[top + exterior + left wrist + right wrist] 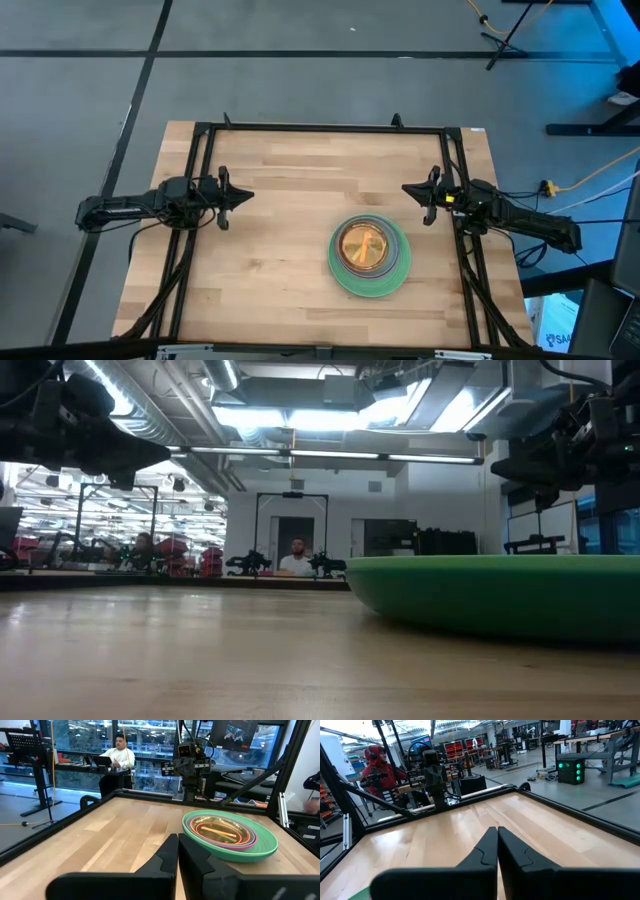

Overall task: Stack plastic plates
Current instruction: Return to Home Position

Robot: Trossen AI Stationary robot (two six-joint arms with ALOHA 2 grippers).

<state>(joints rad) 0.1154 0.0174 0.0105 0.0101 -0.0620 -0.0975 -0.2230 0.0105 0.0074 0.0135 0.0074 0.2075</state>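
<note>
**Both grippers closed and empty; plates stacked right of centre**

From overhead I see the stack of plastic plates [369, 256] sitting on the wooden table [280, 170], in the lower middle of the frame and a little right of centre. A large green plate [345, 275] is at the bottom and a small orange plate [364, 243] on top. In my left wrist view, magenta and pink rims show between them.

The left gripper [249, 196] hangs at the left side of the frame, well apart from the stack. Its jaws are pressed together with nothing between them. The right gripper [406, 188] hangs right of centre, above the stack in the frame and near it, but not touching. Its jaws also meet, with nothing held. The two fingertips point at each other across the bare wood.

At table level, the green plate's rim fills the right of the frame.
</note>
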